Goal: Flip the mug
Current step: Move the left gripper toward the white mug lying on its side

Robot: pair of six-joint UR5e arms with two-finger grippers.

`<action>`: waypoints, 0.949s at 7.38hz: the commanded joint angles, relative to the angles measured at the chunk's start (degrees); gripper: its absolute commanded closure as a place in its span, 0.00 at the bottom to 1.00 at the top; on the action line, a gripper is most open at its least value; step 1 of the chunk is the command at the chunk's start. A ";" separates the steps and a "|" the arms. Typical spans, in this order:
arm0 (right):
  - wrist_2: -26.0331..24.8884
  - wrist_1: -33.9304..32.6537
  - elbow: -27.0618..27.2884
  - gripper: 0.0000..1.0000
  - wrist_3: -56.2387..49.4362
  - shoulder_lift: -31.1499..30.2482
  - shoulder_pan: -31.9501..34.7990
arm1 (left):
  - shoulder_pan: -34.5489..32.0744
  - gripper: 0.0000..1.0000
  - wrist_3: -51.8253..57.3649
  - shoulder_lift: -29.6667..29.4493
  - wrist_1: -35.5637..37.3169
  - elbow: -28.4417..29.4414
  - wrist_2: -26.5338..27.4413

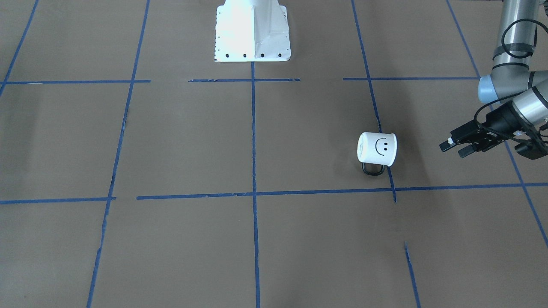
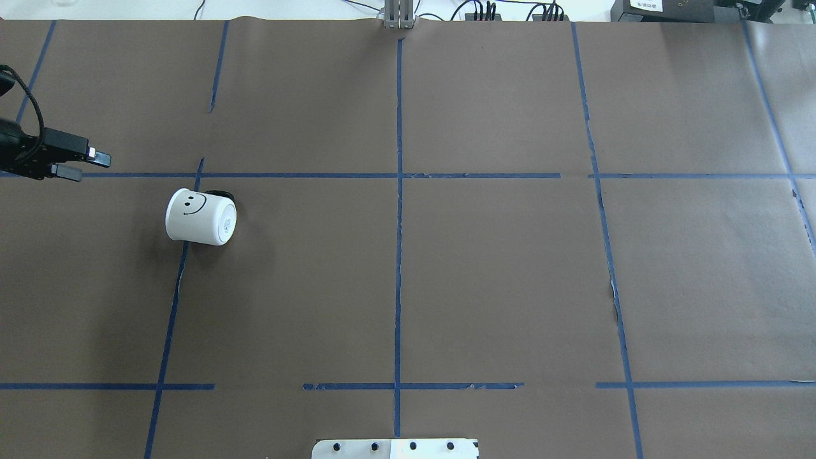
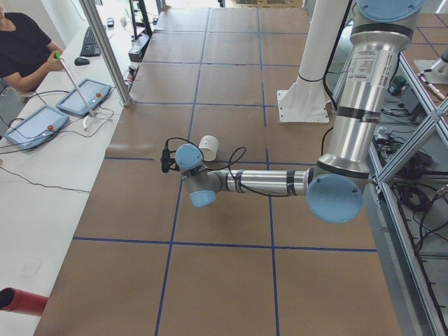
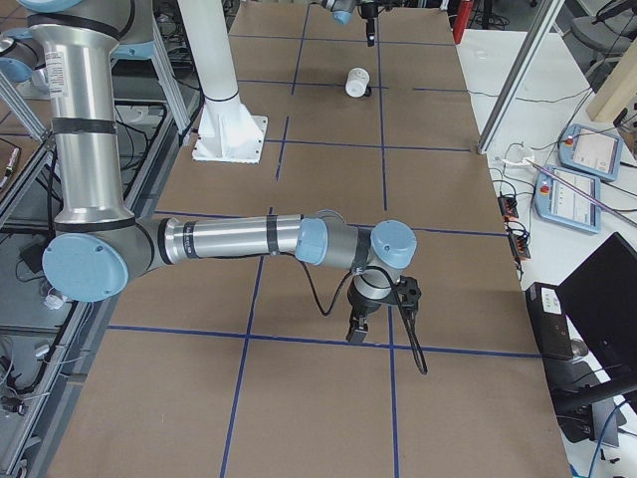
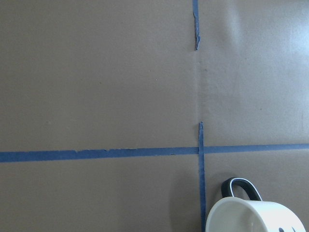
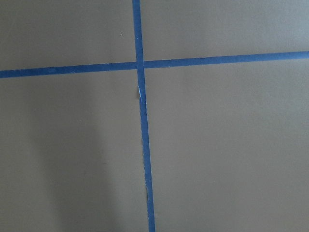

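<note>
The white mug point(image 1: 376, 149) with a black smiley face lies on its side on the brown table, its black loop handle point(image 1: 372, 169) against the surface. In the overhead view the mug point(image 2: 201, 217) has its base to the right and its mouth to the left. My left gripper point(image 1: 454, 147) hovers apart from the mug on its mouth side, open and empty; it also shows in the overhead view point(image 2: 86, 164). The left wrist view shows the mug's rim point(image 5: 256, 217) at the bottom right. My right gripper point(image 4: 356, 329) shows only in the exterior right view, far from the mug; it is empty, but I cannot tell whether it is open.
The table is brown paper with a grid of blue tape lines point(image 2: 398, 175). The robot's white base point(image 1: 252, 30) stands at the table's robot side. Operators' pendants point(image 3: 77, 98) lie on the white side table beyond the far edge.
</note>
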 commanded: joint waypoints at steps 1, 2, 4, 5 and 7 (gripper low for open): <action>0.00 0.00 0.00 0.00 0.00 0.00 0.00 | 1.69 0.00 -15.30 -1.22 -9.57 2.49 0.21; 0.00 0.00 0.00 0.00 0.00 0.00 0.00 | 3.18 0.00 -20.87 -1.75 -13.02 3.03 2.21; 0.00 0.00 0.00 0.00 0.00 0.00 0.00 | 8.44 0.00 -27.75 -3.76 -16.03 3.21 9.05; 0.00 0.00 0.00 0.00 0.00 0.00 0.00 | 10.21 0.00 -28.57 -4.30 -16.66 3.21 11.09; 0.00 0.00 0.00 0.00 0.00 0.00 0.00 | 10.84 0.00 -28.57 -5.00 -16.66 3.30 11.11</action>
